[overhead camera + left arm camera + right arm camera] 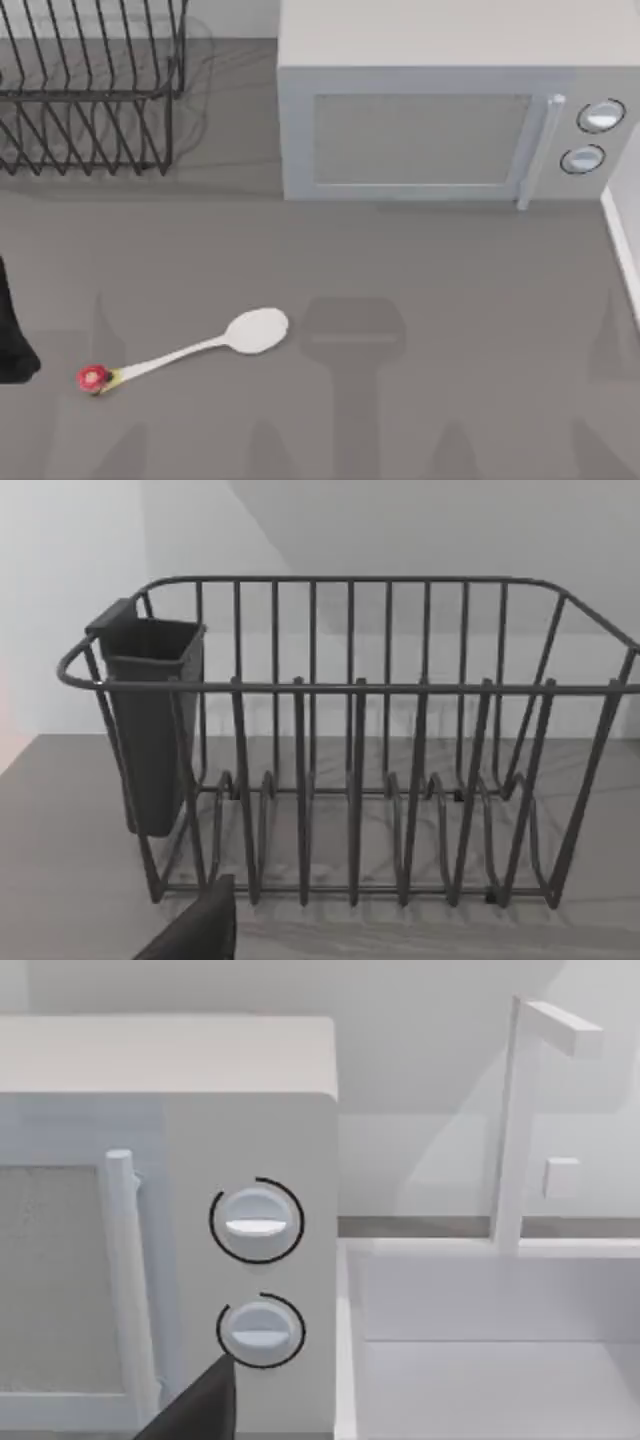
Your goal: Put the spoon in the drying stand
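Spoon [200, 350] lies flat on the grey tabletop [420, 280] in the near left part of the top view, free of any pincer. Its white oval bowl [258, 331] points right and slightly far; the slim handle runs down-left to the small red knob [93, 377], where a trace of yellow shows.

The drying stand [90, 90] sits at the far left corner, well apart from the spoon, its black wires cut off by the top and left edges of the top view. In the left wrist view the drying stand [350, 740] shows whole from the front, with slanted upright wires and a dark cutlery cup [150, 720] hung on one end.

A grey microwave [440, 110] stands at the far side, right of the stand, door shut, with two round dials [590, 135]. A white sink [480, 1360] lies beside the microwave.

Part of the left arm [12, 335] shows as a dark shape at the left edge, cut off. A dark sliver at the bottom of each wrist view is hard to make out, so whether either pincer is spread or pressed together cannot be told.
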You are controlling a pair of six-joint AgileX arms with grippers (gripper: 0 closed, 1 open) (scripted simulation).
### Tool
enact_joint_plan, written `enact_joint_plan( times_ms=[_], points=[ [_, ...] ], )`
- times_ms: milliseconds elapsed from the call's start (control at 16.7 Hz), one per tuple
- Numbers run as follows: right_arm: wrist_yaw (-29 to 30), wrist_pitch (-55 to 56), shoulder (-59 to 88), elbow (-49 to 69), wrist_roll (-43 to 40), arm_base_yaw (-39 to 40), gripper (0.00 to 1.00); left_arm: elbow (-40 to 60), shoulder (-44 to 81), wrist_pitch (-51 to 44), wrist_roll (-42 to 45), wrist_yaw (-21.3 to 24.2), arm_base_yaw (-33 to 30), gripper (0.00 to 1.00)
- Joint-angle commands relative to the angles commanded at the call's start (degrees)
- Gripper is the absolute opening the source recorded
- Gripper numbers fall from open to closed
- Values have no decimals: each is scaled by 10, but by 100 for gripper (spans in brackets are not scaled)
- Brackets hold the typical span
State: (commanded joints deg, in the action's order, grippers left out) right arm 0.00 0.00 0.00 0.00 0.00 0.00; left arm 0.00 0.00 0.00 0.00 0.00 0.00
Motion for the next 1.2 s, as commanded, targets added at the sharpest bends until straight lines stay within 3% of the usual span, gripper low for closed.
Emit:
enact_joint_plan(
  times_ms=[240, 480, 1200],
  points=[
    [0, 0, 0, 0, 0, 0, 100, 17, 18, -15, 12, 1, -7, 100],
    [0, 0, 0, 0, 0, 0, 100, 109, 128, -93, 73, 2, -39, 100],
    [0, 0, 0, 0, 0, 0, 100, 522, 763, -472, 362, -1, -186, 100]
  ],
)
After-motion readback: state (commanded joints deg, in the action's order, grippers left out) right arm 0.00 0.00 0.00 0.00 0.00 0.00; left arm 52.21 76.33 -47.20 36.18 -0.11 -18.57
